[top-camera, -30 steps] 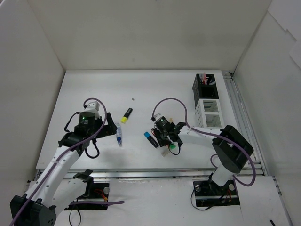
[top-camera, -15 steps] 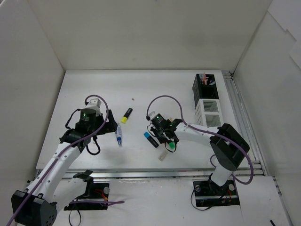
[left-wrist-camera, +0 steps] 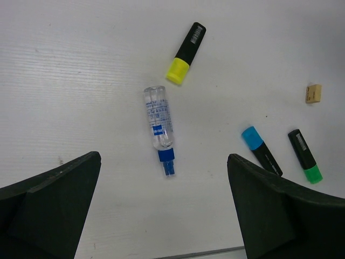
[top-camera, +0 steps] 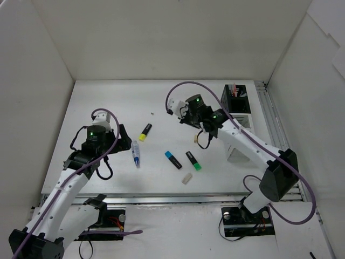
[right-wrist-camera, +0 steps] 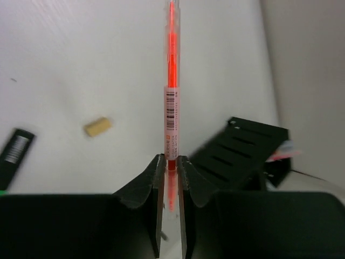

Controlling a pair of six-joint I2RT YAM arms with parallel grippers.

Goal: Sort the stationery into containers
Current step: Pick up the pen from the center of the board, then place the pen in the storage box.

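My right gripper point(right-wrist-camera: 171, 159) is shut on a thin red pen point(right-wrist-camera: 171, 81) and holds it upright in the air; in the top view it point(top-camera: 183, 114) hovers left of the black container point(top-camera: 235, 99) and the white container point(top-camera: 241, 125). The black container also shows in the right wrist view point(right-wrist-camera: 253, 148). My left gripper point(left-wrist-camera: 164, 159) is open and empty above the white-blue tube point(left-wrist-camera: 159, 127). On the table lie a yellow highlighter point(top-camera: 145, 131), the tube point(top-camera: 136, 154), a blue highlighter point(top-camera: 173, 159), a green highlighter point(top-camera: 193, 161) and a beige eraser point(top-camera: 186, 178).
The black container holds several pens standing upright. My right arm crosses over part of the white container in the top view. White walls enclose the table on three sides, and a metal rail point(top-camera: 272, 135) runs along the right edge.
My right gripper has risen from the table by the green highlighter and swung back towards the containers with the red pen. The left gripper has shifted slightly.
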